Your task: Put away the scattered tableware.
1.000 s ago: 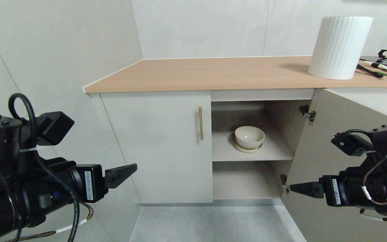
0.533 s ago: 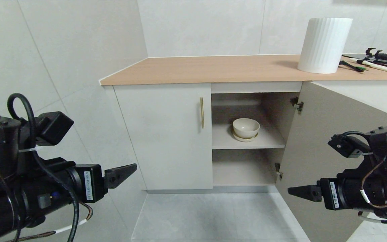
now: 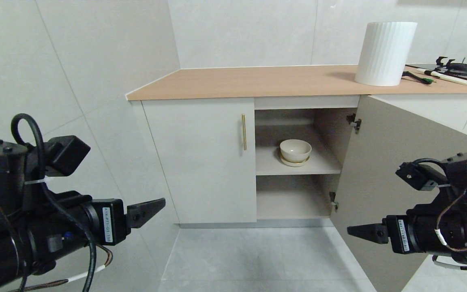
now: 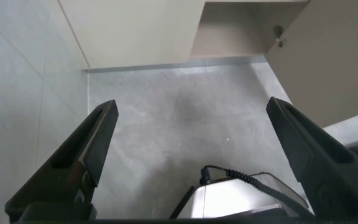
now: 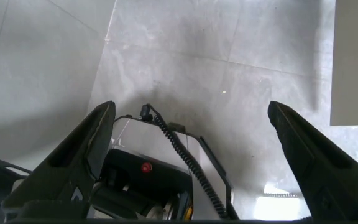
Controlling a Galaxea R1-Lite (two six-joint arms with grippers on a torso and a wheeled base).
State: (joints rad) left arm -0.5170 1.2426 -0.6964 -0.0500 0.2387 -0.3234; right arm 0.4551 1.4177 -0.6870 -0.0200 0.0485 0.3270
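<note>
At 8 o'clock in the head view the left gripper point(image 3: 157, 204) hangs low in front of the tiled wall and holds nothing. The left wrist view shows its two dark fingers point(image 4: 82, 158) spread wide over grey floor tile point(image 4: 185, 112), a posture I read as ready, not working.

Toward 3 o'clock from it stands the closed left door point(image 3: 201, 162) of the pale grey cabinet. A slim brass bar handle point(image 3: 243, 132) stands upright along the door's inner edge.

Just past the handle, close to centre on the 3 o'clock side, the small cream ceramic bowl point(image 3: 295, 149) sits upright on a matching cream saucer point(image 3: 294, 163). Both rest on the upper shelf point(image 3: 322, 167) of the open compartment. I judge they are stacked so that the pair takes one spot and lifts out together.

The grey right door point(image 3: 383, 162) stands swung fully outward on its hinges, which gives an arm free reach to the shelf. At 4 o'clock the right gripper point(image 3: 353, 232) points across the front of that door. Its fingers point(image 5: 86, 155) are likewise parted in the right wrist view, with nothing between them.

On the light wooden countertop point(image 3: 258, 81), at 1 o'clock, a tall white ribbed cylindrical container point(image 3: 385, 52) stands upright. Beside it at 2 o'clock lie a few slender utensils point(image 3: 446, 76), which seem to be scattered pieces not yet shelved. Neither arm is near them.
</note>
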